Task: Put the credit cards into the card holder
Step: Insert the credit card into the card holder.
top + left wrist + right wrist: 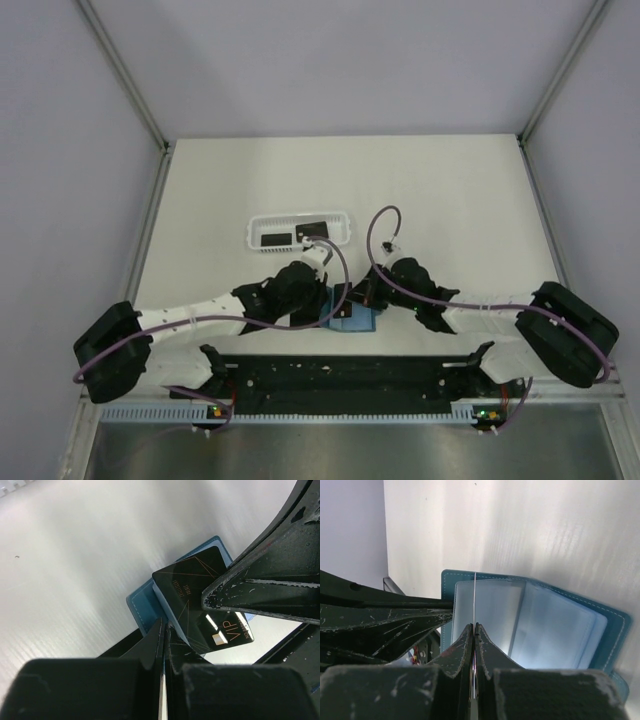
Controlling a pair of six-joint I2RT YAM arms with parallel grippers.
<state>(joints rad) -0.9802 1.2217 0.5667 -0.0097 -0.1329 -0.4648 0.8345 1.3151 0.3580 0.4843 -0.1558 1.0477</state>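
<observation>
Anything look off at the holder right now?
Yes: the credit card pinched in the right pincer sits at an angle over the open card holder, one end past its edge, not lined up with a clear sleeve. Nothing looks spilled or damaged.

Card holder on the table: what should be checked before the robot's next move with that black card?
1. The holder lies open, sleeves showing: ok.
2. The right gripper is shut on the card: ok.
3. The card is lined up with a sleeve mouth: cannot tell.
4. The left gripper, shut at the holder's edge, pins it down: cannot tell.
5. The card is fully tucked in: not ok, its printed face is exposed.
6. The spare cards sit in the basket: ok.
</observation>
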